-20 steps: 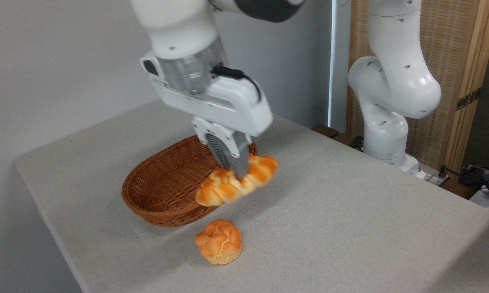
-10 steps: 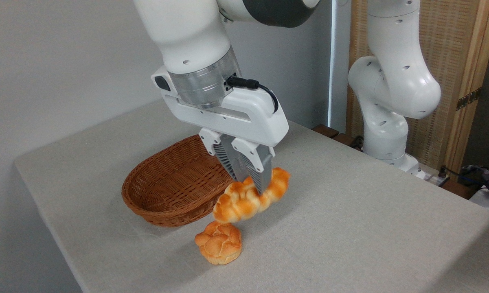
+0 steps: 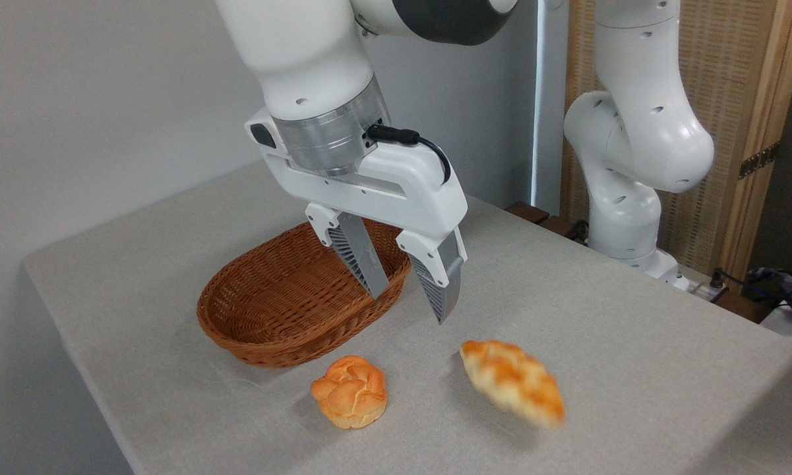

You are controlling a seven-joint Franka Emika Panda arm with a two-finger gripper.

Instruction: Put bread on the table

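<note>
While the gripper (image 3: 412, 307) hangs spread, the bread (image 3: 511, 380) looks motion-blurred on the table (image 3: 633, 356).

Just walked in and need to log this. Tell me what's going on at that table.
A robot arm has its tool open above the table, holding nothing. The bread is out of the basket and down by the table's front, right of the small bun. It looks blurred, so it may not have settled. The basket has nothing visible inside. The bread is apart from the bun and from the tool, so the job looks about done.
</note>
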